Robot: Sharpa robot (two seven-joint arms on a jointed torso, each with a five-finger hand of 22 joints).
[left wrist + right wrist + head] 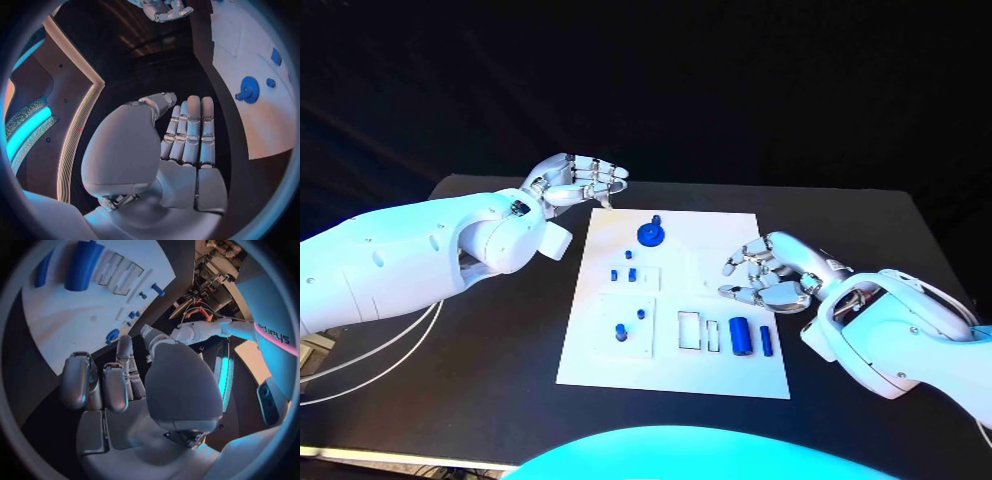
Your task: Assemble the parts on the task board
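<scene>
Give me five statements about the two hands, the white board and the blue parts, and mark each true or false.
1. The left hand holds a blue part. False: it holds nothing, and it hangs past the far left corner of the white rectangular task board.
2. The round blue gear-shaped part sits at the far end of the board. True.
3. The right hand is at the board's right edge. True.
4. The large blue cylinder lies on the black table beside the board. False: it lies on the board, near its near edge.
5. The right hand grips the blue gear-shaped part. False: the hand is apart from it.
</scene>
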